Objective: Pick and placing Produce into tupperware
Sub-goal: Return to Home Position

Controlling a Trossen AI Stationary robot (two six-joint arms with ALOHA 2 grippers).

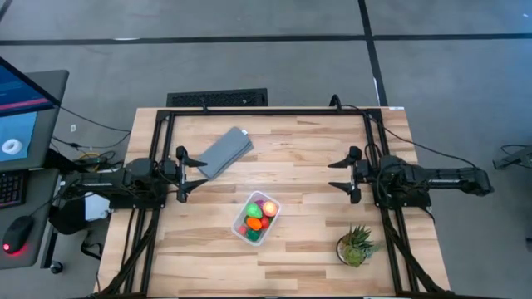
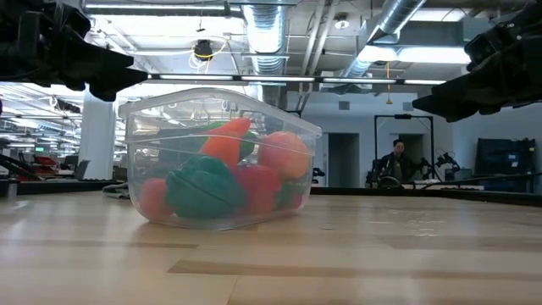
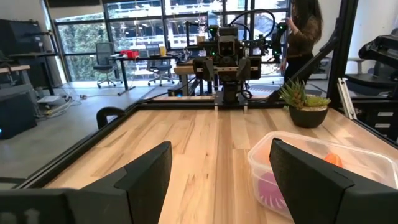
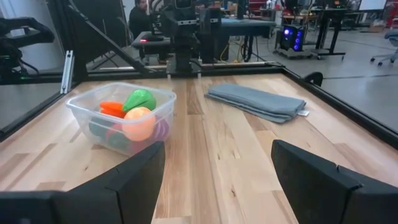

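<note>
The tupperware (image 1: 257, 219) stands on its base near the middle of the table, toward the near edge; it is also in the low view (image 2: 218, 157) and both wrist views (image 4: 121, 116) (image 3: 323, 171). The produce (image 1: 258, 214) lies inside it: orange, green, red, purple and yellow-orange pieces (image 2: 220, 174). My left gripper (image 1: 184, 175) hovers open at the table's left side, apart from the tupperware. My right gripper (image 1: 339, 174) hovers open at the right side, also apart from it.
A folded grey cloth (image 1: 224, 152) lies on the table toward the far left, close to my left gripper. A spiky green potted plant (image 1: 357, 246) stands near the near right corner. A dark frame rail (image 1: 266, 112) borders the table. People show in the room beyond.
</note>
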